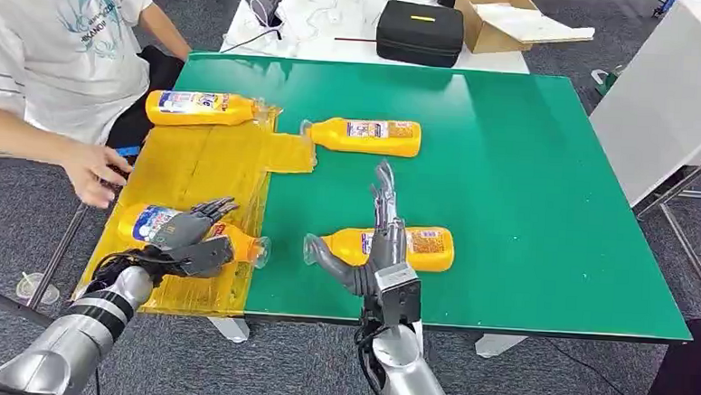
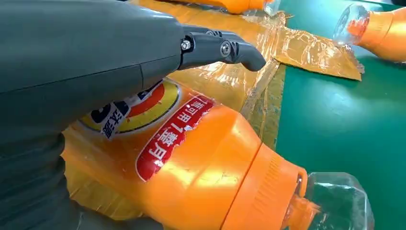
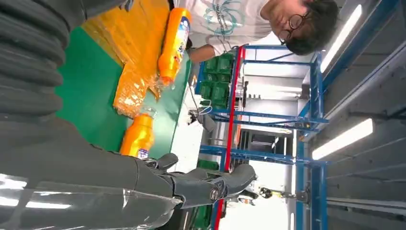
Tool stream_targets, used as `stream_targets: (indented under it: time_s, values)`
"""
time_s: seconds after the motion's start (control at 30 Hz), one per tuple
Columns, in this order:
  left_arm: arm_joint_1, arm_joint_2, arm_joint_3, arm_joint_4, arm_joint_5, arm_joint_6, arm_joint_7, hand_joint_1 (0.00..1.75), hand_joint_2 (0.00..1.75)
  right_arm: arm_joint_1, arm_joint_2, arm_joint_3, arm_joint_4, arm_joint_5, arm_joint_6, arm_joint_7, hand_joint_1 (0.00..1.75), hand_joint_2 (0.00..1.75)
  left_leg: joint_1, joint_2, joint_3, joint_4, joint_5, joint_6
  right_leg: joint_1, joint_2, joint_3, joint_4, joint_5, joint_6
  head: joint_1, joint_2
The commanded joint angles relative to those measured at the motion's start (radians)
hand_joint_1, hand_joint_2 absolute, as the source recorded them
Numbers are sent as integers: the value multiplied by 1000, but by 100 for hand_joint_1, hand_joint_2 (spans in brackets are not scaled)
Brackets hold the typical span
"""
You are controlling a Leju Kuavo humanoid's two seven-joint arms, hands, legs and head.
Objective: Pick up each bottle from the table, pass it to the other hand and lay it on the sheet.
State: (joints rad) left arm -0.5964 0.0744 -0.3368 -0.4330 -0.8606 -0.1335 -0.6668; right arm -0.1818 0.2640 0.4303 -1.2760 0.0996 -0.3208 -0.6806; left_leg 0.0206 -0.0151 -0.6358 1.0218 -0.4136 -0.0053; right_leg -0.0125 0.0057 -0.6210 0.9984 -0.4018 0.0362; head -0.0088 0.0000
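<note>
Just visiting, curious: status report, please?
Left hand open over a bottle on the yellow sheet. Right hand open above the near bottle. Person's hand beside the sheet.

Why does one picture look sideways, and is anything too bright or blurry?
The right wrist view is turned on its side; its ceiling lights glare white. In the left wrist view the left hand looms large, and the bottle under it shines with highlights. The head view is evenly lit, slightly soft.
</note>
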Motion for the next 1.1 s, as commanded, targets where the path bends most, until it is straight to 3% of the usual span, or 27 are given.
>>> stream_targets:
  time_s: [0.03, 0.07, 0.1, 0.23, 0.3, 0.43, 0.53, 0.73, 0.83, 0.87, 0.9, 1.0, 1.1]
  values:
    - [45, 45, -22, 23, 157, -196, -31, 0, 175, -50, -4, -27, 111, -17, 37, 0, 0, 175, -1, 5, 5, -2, -1, 1, 0, 4, 4, -1, 1, -1, 0, 0]
    - [72, 55, -36, -44, 239, -227, -31, 0, 175, -51, -3, -29, 113, -18, 42, -1, 0, 175, -1, 6, 7, -2, -1, 1, 0, 4, 6, -2, 1, -1, 0, 0]
    - [85, 44, -19, -63, 294, -224, -31, 0, 0, -51, -4, -29, 114, -16, 41, -2, 0, 175, -1, 6, 7, -2, -1, 1, 0, 4, 5, -2, 1, -1, 0, 0]
    - [89, 34, -28, -54, 298, -207, -31, 0, 0, -52, -5, -29, 116, -16, 43, -2, 0, 175, -1, 3, 7, -2, 0, 1, -1, 2, 6, -1, 0, -1, 0, 0]
    - [126, 24, -12, -142, 425, -171, -31, 0, 0, -55, -12, -23, 119, 10, 31, 11, 0, 175, -1, 4, 7, -2, 0, 1, 0, 2, 6, -2, 0, -1, 0, 0]
    - [151, -97, 214, -167, 729, -211, -31, 0, 0, -144, -124, 66, 230, 310, -26, 249, 0, 175, -1, 2, 6, -2, 0, 1, 0, 1, 6, -2, 0, 0, 0, 0]
    - [194, -131, 353, -255, 880, -287, 17, 0, 0, -216, -214, 101, 330, 511, 76, 454, 0, 175, 0, 0, 5, -1, 0, 2, 0, -1, 5, -2, 1, 0, 0, 0]
    - [212, -123, 374, -270, 897, -308, 23, 0, 0, -226, -235, 97, 357, 535, 110, 462, 0, 175, -1, 2, 6, -1, -1, 3, 0, -1, 6, -3, 0, -1, 1, 0]
    - [212, -152, 452, -286, 913, -259, 4, 0, 0, -266, -272, 114, 394, 617, 172, 558, 0, 175, -1, 3, 3, 0, -1, 2, -1, 1, 2, -1, 0, -1, 0, 0]
    - [211, -169, 487, -301, 921, -219, 0, 0, 175, -292, -295, 126, 417, 648, 198, 593, 0, 175, -1, 1, 2, 0, 0, 1, -1, 0, 1, -1, 0, 0, 0, 0]
    - [218, -182, 509, -332, 918, -184, 1, 0, 175, -310, -307, 117, 440, 649, 220, 597, 0, 175, -1, 3, 6, -1, -2, 2, 0, 0, 5, -2, -1, -2, 0, 0]
    - [234, -217, 516, -427, 823, 34, -31, 0, 175, -367, -372, 127, 490, 663, 302, 610, 0, 175, 0, -1, -2, 2, 0, 3, 0, -2, -1, 0, 0, 0, 0, 0]
    - [252, -241, 515, -479, 796, 93, -31, 0, 175, -385, -402, 128, 493, 661, 338, 607, 0, 175, -1, 0, -2, 2, 0, 3, 0, -2, -2, -1, 0, 1, 1, 0]
